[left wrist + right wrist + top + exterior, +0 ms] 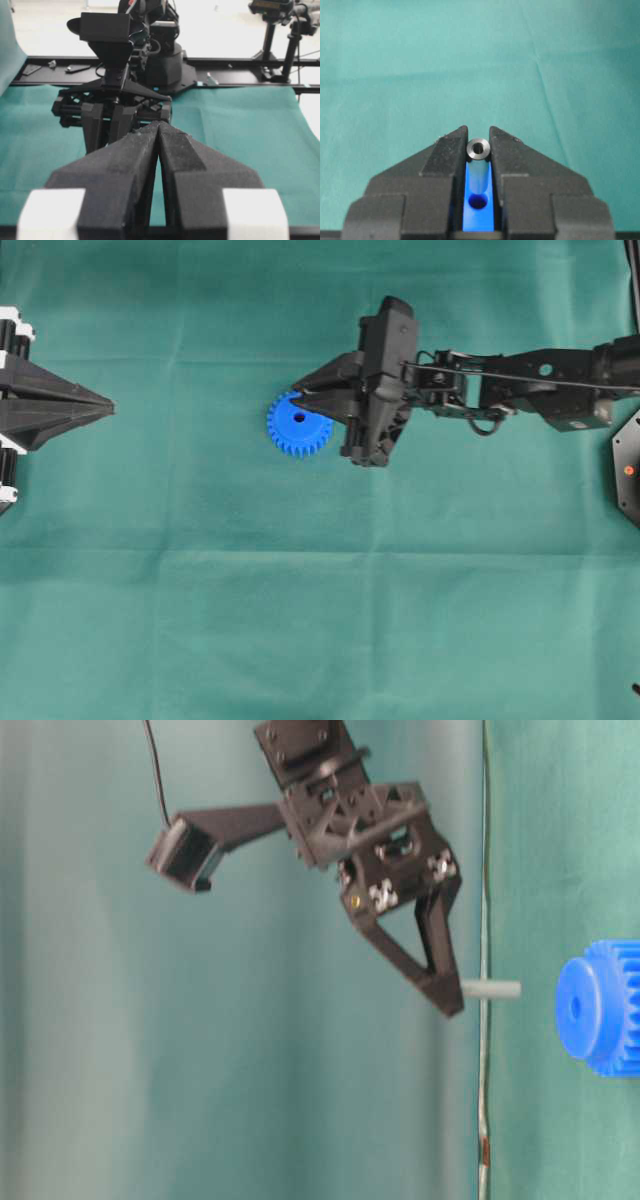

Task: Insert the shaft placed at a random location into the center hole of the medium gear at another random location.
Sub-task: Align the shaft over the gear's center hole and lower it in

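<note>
Right wrist view shows the right gripper (479, 150) grasping the shaft (479, 148) above the medium gear (479, 207), center hole (478, 202) unfilled; insertion remains.

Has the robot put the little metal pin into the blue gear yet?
Not yet. Done: the right end effector has picked up the shaft and holds it clamped. In hand: the table-level view shows the shaft pointing at the medium gear with a gap between them. Left: lining it up with the center hole and pushing it in. The left end effector waits shut, away from the gear.
</note>
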